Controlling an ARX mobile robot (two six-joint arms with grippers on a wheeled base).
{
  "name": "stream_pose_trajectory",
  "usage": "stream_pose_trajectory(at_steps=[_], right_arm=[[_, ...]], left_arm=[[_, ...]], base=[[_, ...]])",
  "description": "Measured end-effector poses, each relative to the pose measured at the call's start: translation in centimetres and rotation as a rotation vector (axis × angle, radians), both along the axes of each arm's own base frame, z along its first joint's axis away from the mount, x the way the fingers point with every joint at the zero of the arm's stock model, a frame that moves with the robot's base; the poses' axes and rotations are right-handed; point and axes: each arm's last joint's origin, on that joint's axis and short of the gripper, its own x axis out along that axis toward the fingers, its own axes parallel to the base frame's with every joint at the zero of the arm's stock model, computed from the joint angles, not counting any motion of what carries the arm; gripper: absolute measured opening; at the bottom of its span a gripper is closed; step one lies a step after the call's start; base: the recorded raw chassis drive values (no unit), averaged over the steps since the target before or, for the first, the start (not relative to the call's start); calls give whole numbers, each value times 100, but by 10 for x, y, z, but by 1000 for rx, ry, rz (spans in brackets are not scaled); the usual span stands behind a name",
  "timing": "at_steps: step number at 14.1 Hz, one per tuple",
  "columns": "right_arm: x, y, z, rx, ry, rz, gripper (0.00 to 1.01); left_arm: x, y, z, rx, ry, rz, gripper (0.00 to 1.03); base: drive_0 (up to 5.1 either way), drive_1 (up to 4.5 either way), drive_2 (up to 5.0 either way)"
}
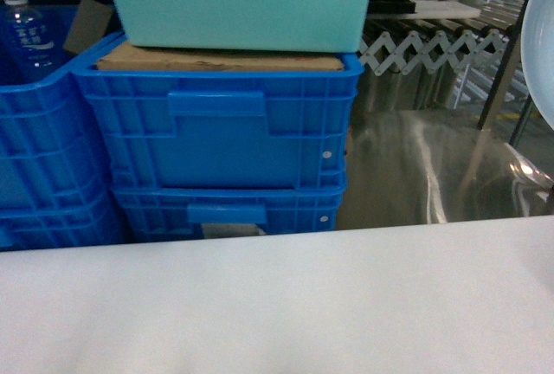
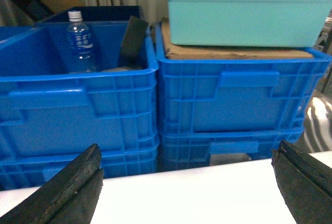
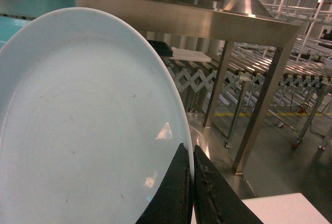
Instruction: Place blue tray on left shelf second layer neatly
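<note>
**Blue tray held on edge in the right gripper**

The right gripper (image 3: 190, 182) is clenched on the rim of the blue tray (image 3: 88, 125), which stands nearly upright in the air; in the head view only its edge (image 1: 538, 45) shows at the far right. Behind it runs a stainless-steel shelf (image 3: 171, 14) on metal legs. The left gripper (image 2: 189, 187) hangs released over the white desk (image 2: 187, 195), facing stacked blue crates (image 2: 228, 99), a turquoise bin (image 2: 244, 16) and a water bottle (image 2: 80, 42).
</note>
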Motion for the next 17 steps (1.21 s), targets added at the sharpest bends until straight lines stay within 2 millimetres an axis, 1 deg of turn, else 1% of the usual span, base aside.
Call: stream_pose_trajectory(at_steps=[13,17], right_arm=[[0,0,0,1,1,-1,2],[0,0,0,0,1,3,2]], left_arm=[[0,0,0,0,0,1,98],[0,0,0,0,0,3,98]], base=[[-159,-159,-159],[279,-402,-402]])
